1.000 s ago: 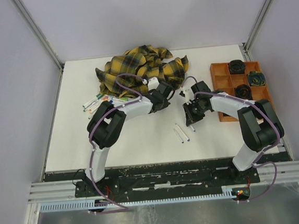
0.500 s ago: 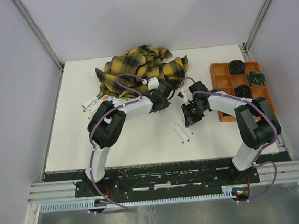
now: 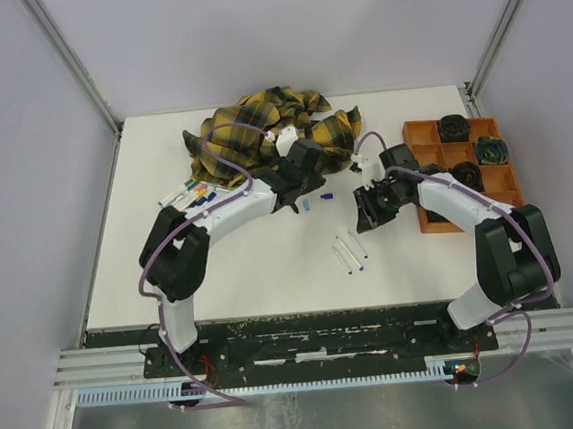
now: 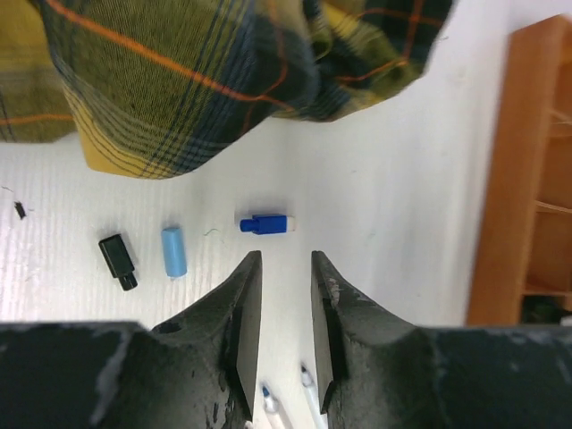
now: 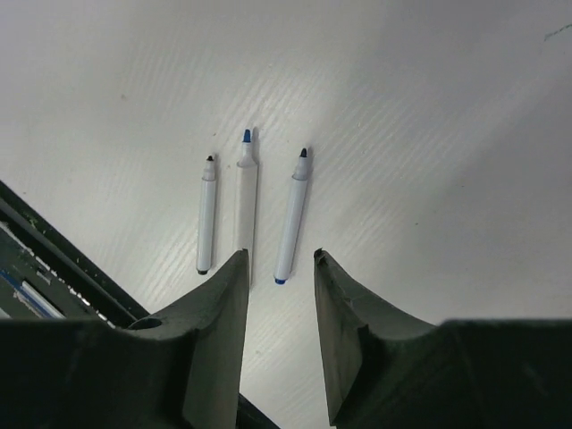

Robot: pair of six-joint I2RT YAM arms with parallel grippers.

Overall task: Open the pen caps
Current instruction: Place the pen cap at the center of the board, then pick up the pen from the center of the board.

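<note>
Looks like we're between pens right now. The left gripper (image 4: 284, 268) has its fingers parted with nothing between them; same for the right gripper (image 5: 277, 264), open and empty, hanging over the three uncapped pens (image 5: 246, 201). Those lie side by side on the table (image 3: 272, 276), tips bare, pointing away from the right wrist camera.

The loose caps sit just in front of the left fingers: a dark blue cap (image 4: 265, 223) closest, a light blue cap (image 4: 173, 251) beside it, and a black cap (image 4: 118, 261) further out, all near the edge of the plaid cloth (image 4: 179, 71). So three are done, I'd say.

The rest is the pile of capped pens (image 3: 192, 195) on the left side, tucked against the cloth; they're too small from overhead to count, maybe eight or so.

Next move, I reckon: the left arm swings back to that pile and picks one pen by the cap; then it gets brought to the middle so the right fingers can pinch the barrel and pull straight along the pen; thin barrels, so the pinch needs to be centred or it'll roll away.
</note>
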